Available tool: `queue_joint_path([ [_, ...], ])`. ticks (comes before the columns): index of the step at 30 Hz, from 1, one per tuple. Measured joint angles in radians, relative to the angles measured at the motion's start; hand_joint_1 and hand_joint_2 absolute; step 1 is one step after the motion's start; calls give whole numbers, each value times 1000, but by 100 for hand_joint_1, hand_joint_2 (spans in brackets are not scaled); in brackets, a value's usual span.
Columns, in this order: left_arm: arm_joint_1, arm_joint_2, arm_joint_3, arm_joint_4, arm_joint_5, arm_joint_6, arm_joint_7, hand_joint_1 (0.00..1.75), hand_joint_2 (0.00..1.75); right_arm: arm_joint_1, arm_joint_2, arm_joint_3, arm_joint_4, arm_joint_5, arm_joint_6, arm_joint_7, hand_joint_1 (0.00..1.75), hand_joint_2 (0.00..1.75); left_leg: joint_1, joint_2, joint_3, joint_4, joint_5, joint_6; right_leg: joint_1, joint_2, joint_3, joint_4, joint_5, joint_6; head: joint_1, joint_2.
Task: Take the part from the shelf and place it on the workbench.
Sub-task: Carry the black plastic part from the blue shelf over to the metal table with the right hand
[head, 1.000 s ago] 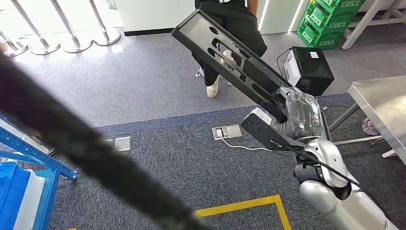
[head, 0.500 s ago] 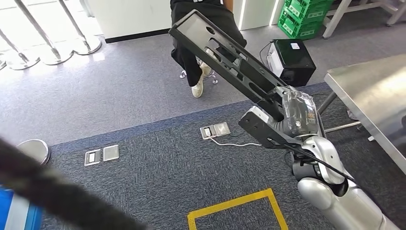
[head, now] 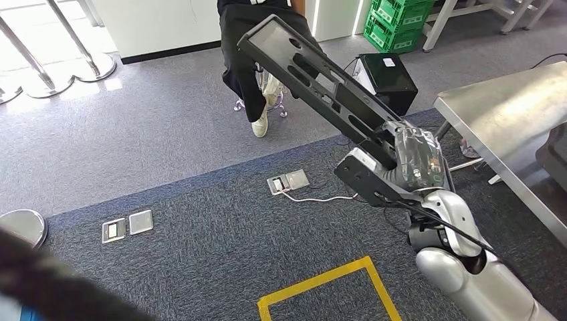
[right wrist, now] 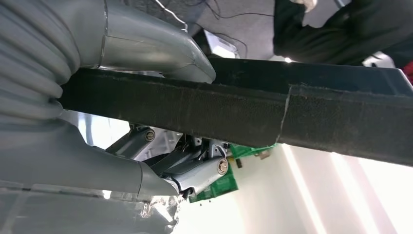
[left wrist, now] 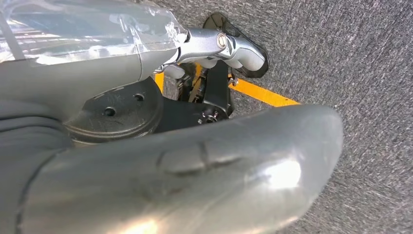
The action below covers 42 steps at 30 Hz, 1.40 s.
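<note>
Risk lay ahead: right hand (head: 416,160) gripped the long black part (head: 314,77) at its near end, the far end overhanging toward a seated person (head: 257,40), well left of the workbench (head: 495,114); a swing could strike them. Left hand's (left wrist: 214,46) state: cannot tell.

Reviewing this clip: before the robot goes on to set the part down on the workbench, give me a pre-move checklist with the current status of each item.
1. Right hand grips the long black part: ok.
2. Part clear of the floor, raised at a slant: ok.
3. Steel workbench in view to the robot's right: ok.
4. Bench surface free where the part will land: cannot tell, partly out of frame.
5. Person near the part's far end: not ok.
6. Left hand empty: cannot tell.
</note>
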State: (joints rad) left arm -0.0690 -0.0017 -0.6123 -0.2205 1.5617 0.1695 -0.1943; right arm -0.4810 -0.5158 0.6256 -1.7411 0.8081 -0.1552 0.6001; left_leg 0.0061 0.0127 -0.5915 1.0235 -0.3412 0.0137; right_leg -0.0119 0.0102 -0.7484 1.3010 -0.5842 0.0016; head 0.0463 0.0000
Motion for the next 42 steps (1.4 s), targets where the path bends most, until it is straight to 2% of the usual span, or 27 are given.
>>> queue_joint_path([
  [1,0,0,0,0,0,0,-1,0,0,1,0,0,1,-2,0,0,175,175,0,5,0,0,-1,-1,-1,-2,4,-11,16,1,5,0],
  [2,-1,0,0,0,0,0,-2,0,0,1,0,0,2,-4,0,-1,175,175,0,11,2,1,-2,-2,-1,-6,29,-60,47,0,10,0],
  [4,-2,0,0,0,0,0,-5,0,0,-2,0,0,3,-8,0,-4,175,175,-2,19,5,2,-6,-8,3,-26,98,-200,104,-5,19,0],
  [5,-2,0,0,0,0,0,-7,0,0,-4,0,0,3,-9,-1,-6,175,175,-3,23,7,3,-8,-12,8,-34,122,-247,117,-11,21,0],
  [6,-1,0,0,0,1,1,-8,0,0,-6,0,0,4,-10,0,-7,175,175,-4,26,7,3,-10,-17,12,-38,132,-270,119,-17,22,0],
  [8,-2,0,0,0,2,2,-9,0,0,-8,1,0,6,-11,-1,-10,175,175,-4,34,10,3,-12,-28,16,-27,134,-276,118,-28,19,0],
  [10,-4,0,0,0,5,5,-9,0,0,-12,1,0,8,-13,-1,-13,175,175,-2,29,9,22,-29,-38,13,-19,139,-284,121,-39,15,0],
  [12,-4,0,0,0,7,8,-8,0,0,-17,2,0,8,-14,-2,-14,175,175,1,9,-27,113,-85,-44,10,-13,143,-289,124,-49,6,0],
  [14,-2,0,0,0,7,7,-8,0,0,-19,2,1,9,-15,-2,-15,175,175,2,-2,-89,246,-145,-47,12,-2,142,-288,123,-53,-6,0],
  [15,-1,0,0,0,7,7,-8,0,0,-18,3,2,10,-16,-2,-15,175,175,2,-4,-109,285,-153,-48,13,4,142,-287,122,-54,-11,0],
  [16,0,0,0,0,7,6,-8,0,0,-18,3,2,11,-16,-2,-15,175,175,2,-5,-113,288,-141,-48,14,12,142,-285,122,-54,-14,0],
  [17,1,0,0,0,7,5,-8,0,0,-18,3,2,12,-17,-2,-15,175,175,2,-6,-98,251,-110,-47,14,20,143,-282,121,-53,-18,0],
  [19,1,0,0,0,7,4,-7,0,0,-18,3,2,12,-18,-3,-15,175,175,4,-26,-42,117,-39,-42,15,35,141,-275,117,-49,-25,0],
  [21,0,0,-1,0,8,4,-7,0,0,-18,3,2,13,-18,-3,-15,175,175,6,-47,-9,32,-9,-38,15,48,135,-268,114,-41,-29,0],
  [22,0,0,-1,0,8,4,-7,0,0,-18,3,2,13,-19,-4,-15,175,175,4,-50,-7,23,-11,-35,14,54,132,-267,115,-37,-29,0],
  [24,-1,0,-2,0,8,2,-7,0,0,-17,3,3,14,-19,-4,-15,175,175,2,-38,-5,14,-6,-23,9,59,130,-267,115,-26,-29,0],
  [26,-2,0,-3,0,8,1,-7,0,0,-17,2,2,15,-19,-5,-14,175,175,3,-25,1,1,1,-10,6,39,114,-231,91,-15,-24,0],
  [28,-1,0,-3,0,7,0,-6,0,0,-15,1,2,15,-19,-6,-13,175,175,2,-15,3,-5,4,-3,3,10,62,-123,35,-6,-12,0],
  [29,0,0,-4,0,7,-1,-6,0,0,-13,1,2,16,-19,-7,-12,175,175,1,-9,2,-5,3,-2,1,4,30,-59,9,-2,-7,0],
  [30,0,0,-4,0,7,-1,-5,0,0,-9,1,2,17,-19,-7,-11,175,175,1,-4,2,-5,3,-2,-1,1,6,-12,-3,0,-4,0],
  [31,1,0,-4,0,7,-1,-4,0,0,-6,1,2,18,-18,-7,-10,175,175,1,2,2,-5,2,-2,-2,-1,-3,2,3,2,0,0],
  [32,0,0,-5,0,7,-2,-3,0,0,-4,1,2,19,-18,-7,-10,175,175,1,8,3,-4,1,-3,-2,-4,10,-26,27,3,4,0],
  [34,-1,0,-5,0,7,-2,-1,0,0,-3,1,2,20,-17,-8,-10,175,175,1,18,7,-3,-4,-8,-1,-23,78,-162,92,0,12,0],
  [36,-1,0,-5,0,7,-3,-1,0,0,-3,1,2,20,-15,-8,-9,175,175,-3,25,10,0,-9,-17,7,-39,126,-262,120,-11,17,0],
  [38,-1,0,-5,0,7,-3,-1,0,0,-3,1,2,21,-14,-8,-8,175,175,-5,34,13,0,-12,-27,15,-32,131,-276,118,-23,14,0],
  [40,-2,0,-6,0,7,-4,-1,0,0,-4,1,2,21,-13,-8,-7,175,175,-2,35,14,11,-24,-38,12,-21,135,-281,121,-34,11,0],
  [42,-2,0,-6,0,7,-5,0,0,0,-6,1,1,21,-11,-8,-7,175,175,0,17,-10,81,-70,-45,9,-13,139,-287,124,-47,3,0],
])
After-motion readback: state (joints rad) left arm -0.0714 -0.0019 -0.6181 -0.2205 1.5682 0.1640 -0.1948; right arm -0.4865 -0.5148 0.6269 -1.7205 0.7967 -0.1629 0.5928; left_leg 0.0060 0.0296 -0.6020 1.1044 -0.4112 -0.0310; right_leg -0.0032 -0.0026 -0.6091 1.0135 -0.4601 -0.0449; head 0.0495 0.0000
